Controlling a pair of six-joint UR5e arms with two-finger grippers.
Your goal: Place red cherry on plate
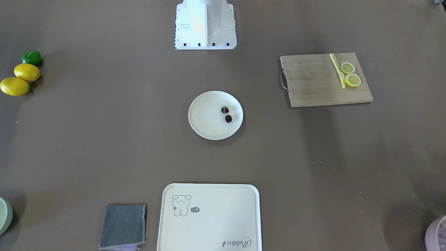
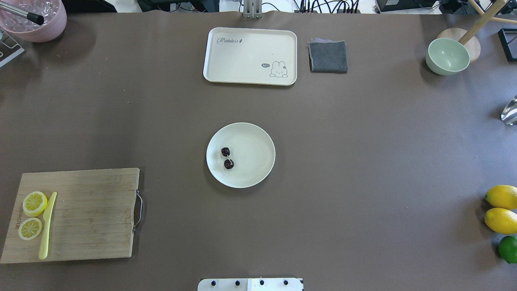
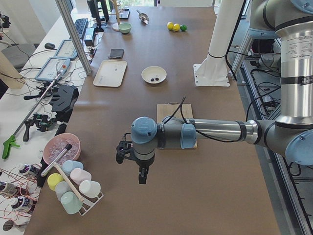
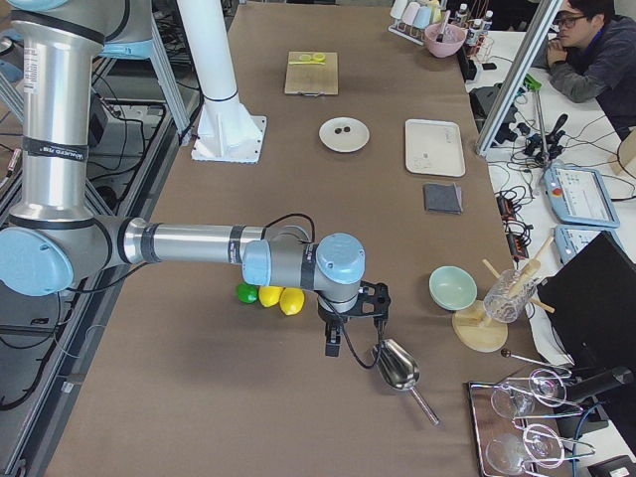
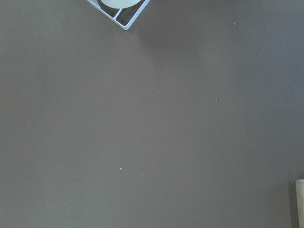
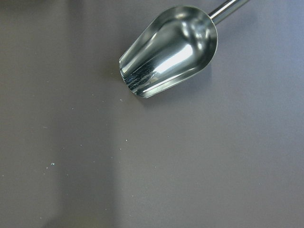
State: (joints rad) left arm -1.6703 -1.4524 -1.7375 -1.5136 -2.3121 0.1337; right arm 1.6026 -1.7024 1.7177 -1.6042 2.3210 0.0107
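The red cherry (image 2: 227, 157), a pair of tiny dark fruits on one thin stem, lies inside the round cream plate (image 2: 252, 155) at the table's middle, toward its left-arm side. It shows the same way in the front-facing view, cherry (image 1: 226, 114) on plate (image 1: 209, 123). Both grippers are far from it. The left gripper (image 3: 142, 178) hangs over bare table at the left end, past the cutting board. The right gripper (image 4: 333, 345) hangs at the right end beside a metal scoop (image 6: 168, 50). Neither wrist view shows fingers, so I cannot tell whether either is open or shut.
A wooden cutting board (image 2: 93, 214) carries two lemon slices and a yellow knife. A cream tray (image 2: 250, 48) and a grey cloth (image 2: 328, 56) lie at the far edge. A green bowl (image 2: 446, 56), two lemons (image 2: 503, 208) and a lime are on the right. A person (image 4: 586, 45) sits beyond.
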